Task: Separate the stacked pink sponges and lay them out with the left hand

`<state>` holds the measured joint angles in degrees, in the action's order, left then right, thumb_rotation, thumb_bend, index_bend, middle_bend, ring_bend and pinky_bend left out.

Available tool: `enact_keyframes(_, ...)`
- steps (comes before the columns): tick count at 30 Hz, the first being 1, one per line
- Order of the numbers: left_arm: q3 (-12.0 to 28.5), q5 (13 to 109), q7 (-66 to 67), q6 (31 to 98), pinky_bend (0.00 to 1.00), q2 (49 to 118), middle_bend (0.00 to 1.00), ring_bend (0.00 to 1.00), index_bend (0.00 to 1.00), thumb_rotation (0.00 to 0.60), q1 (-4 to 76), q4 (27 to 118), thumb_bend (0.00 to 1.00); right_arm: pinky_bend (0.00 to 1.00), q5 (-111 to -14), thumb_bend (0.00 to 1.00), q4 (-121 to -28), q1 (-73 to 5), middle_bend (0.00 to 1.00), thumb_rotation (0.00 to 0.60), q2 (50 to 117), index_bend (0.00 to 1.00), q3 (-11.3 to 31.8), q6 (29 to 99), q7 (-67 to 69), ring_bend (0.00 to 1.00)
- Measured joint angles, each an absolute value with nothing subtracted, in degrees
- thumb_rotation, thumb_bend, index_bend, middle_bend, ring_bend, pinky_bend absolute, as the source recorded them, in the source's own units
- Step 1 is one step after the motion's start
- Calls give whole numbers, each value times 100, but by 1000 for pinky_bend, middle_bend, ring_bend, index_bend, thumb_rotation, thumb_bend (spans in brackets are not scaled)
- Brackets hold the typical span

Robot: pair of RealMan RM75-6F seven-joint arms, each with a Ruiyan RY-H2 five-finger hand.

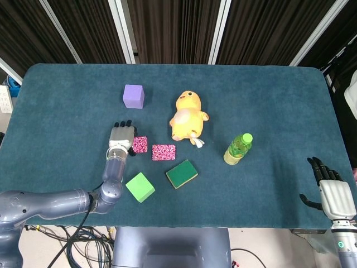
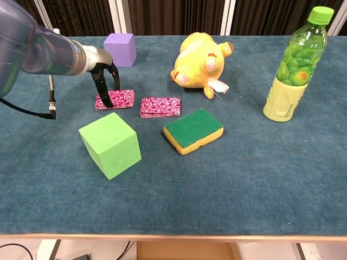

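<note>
Two pink patterned sponges lie flat side by side on the blue cloth, a small gap between them: the left sponge [image 1: 140, 144] [image 2: 117, 98] and the right sponge [image 1: 163, 152] [image 2: 160, 106]. My left hand [image 1: 121, 137] [image 2: 103, 76] hangs over the left sponge's left end, fingers apart and pointing down. One fingertip [image 2: 104, 97] reaches the sponge's front left corner; whether it touches is unclear. Nothing is lifted. My right hand [image 1: 334, 196] is held open above the table's near right edge, outside the chest view.
A light green cube [image 1: 139, 186] [image 2: 110, 144] stands just in front of the left hand. A green and yellow sponge [image 2: 193, 130], a yellow duck toy [image 2: 200, 64], a green bottle [image 2: 295, 65] and a purple cube [image 2: 120, 49] stand around.
</note>
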<state>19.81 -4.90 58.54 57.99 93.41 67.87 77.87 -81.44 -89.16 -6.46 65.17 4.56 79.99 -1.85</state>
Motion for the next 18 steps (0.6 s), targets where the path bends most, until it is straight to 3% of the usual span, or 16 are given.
enact_keyframes(18, 1971, -517, 5939, 5843, 0, 9477, 105, 0, 407, 600, 6839, 7609, 187, 217, -8127, 186, -8918, -664, 76, 600, 6521, 4, 450, 7947, -188, 159)
